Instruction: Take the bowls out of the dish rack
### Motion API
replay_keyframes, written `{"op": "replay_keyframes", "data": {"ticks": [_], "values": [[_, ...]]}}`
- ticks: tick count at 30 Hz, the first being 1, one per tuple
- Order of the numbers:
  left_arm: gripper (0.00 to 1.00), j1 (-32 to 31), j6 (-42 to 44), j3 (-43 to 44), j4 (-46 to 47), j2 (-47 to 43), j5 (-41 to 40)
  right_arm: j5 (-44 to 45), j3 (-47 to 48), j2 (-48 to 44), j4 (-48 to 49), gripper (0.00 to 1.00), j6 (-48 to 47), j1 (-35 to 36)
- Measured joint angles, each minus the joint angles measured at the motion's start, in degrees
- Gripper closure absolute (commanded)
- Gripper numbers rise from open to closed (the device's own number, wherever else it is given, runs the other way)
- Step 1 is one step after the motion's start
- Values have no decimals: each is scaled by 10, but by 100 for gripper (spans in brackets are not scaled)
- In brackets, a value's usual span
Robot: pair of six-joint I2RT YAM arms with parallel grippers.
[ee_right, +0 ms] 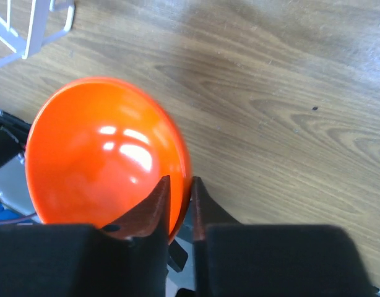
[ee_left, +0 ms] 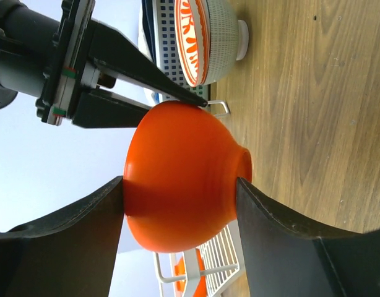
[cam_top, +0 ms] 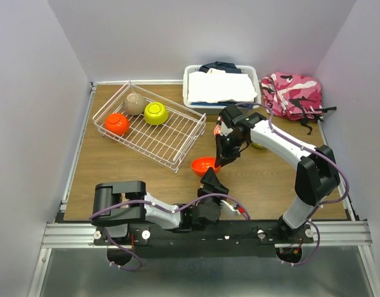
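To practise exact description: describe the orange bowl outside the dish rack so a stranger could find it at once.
Start at the white wire dish rack on the wooden table, then look just off its near right corner. There an orange bowl is gripped by both the left gripper and the right gripper. Unlike the other orange bowl, it is outside the rack.
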Motion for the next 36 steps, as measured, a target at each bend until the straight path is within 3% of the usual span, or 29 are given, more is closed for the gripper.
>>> {"op": "replay_keyframes", "data": {"ticks": [4, 9, 11, 14, 23, 36], "values": [[35, 0, 8, 0, 5, 2, 1, 8, 1, 1, 3, 99, 1, 0], [22, 1, 7, 0, 14, 4, -2, 19, 7, 1, 0, 99, 0, 2], [10, 1, 4, 0, 18, 6, -6, 20, 9, 1, 0, 99, 1, 3], [2, 4, -16, 0, 31, 7, -24, 19, 10, 1, -9, 99, -1, 5], [1, 12, -107, 0, -12, -24, -39, 34, 40, 1, -21, 99, 1, 9], [1, 12, -376, 55, -259, -182, 50, 112, 41, -29, 0, 99, 11, -42]]}}
